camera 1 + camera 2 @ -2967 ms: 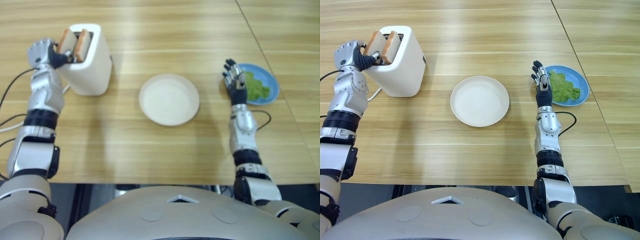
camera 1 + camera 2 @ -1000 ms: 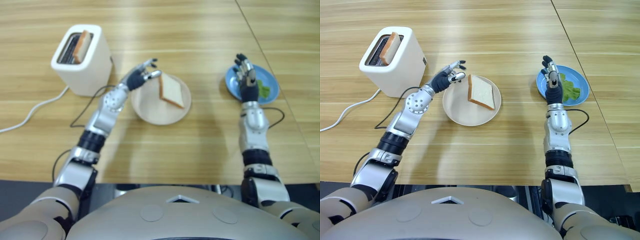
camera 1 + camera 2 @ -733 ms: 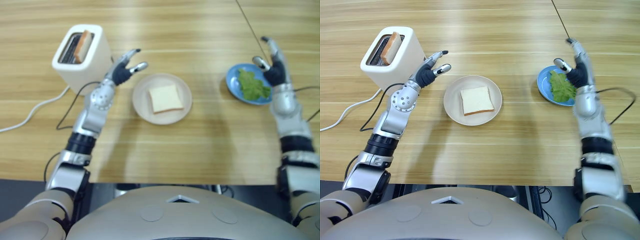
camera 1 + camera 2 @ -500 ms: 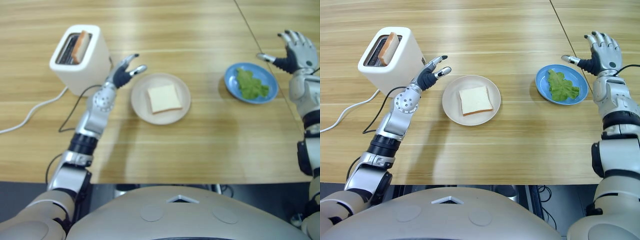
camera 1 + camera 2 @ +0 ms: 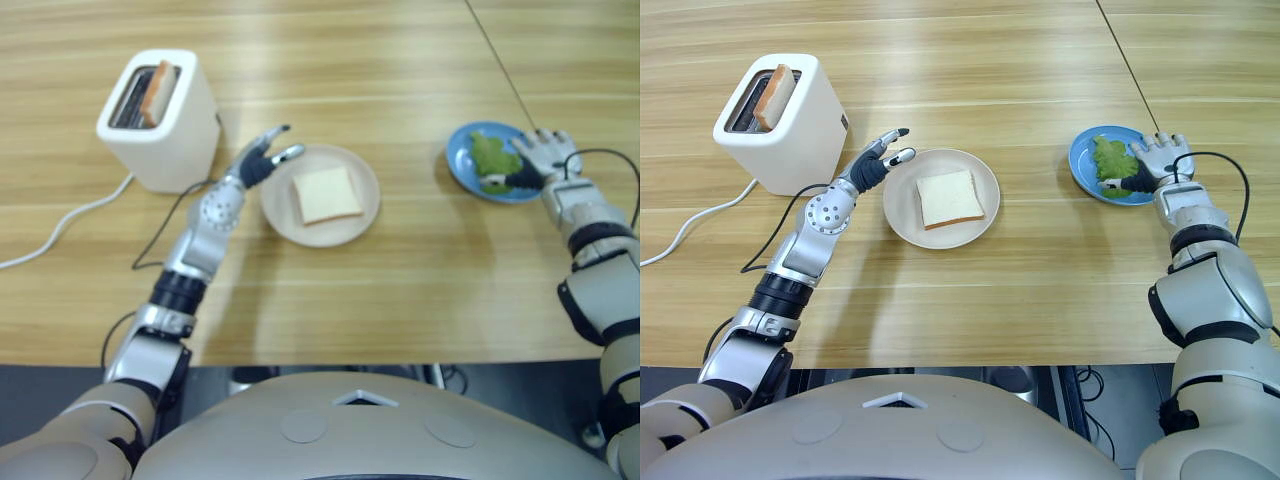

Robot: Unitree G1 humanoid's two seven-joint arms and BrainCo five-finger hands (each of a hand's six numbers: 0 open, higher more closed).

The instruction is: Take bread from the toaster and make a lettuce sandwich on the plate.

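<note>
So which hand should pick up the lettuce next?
The right hand: it is at the blue dish, right by the lettuce. The left hand is far off, beside the plate holding the bread slice.

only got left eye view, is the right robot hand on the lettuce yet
Observer: The right robot hand is at the right edge of the blue plate, against the lettuce; a grip I cannot confirm.
Operator: left one holding anything
Observer: No, the left robot hand is open beside the white plate, clear of the bread slice on it.
Operator: bread left in toaster
Observer: One slice stands in the toaster.
</note>
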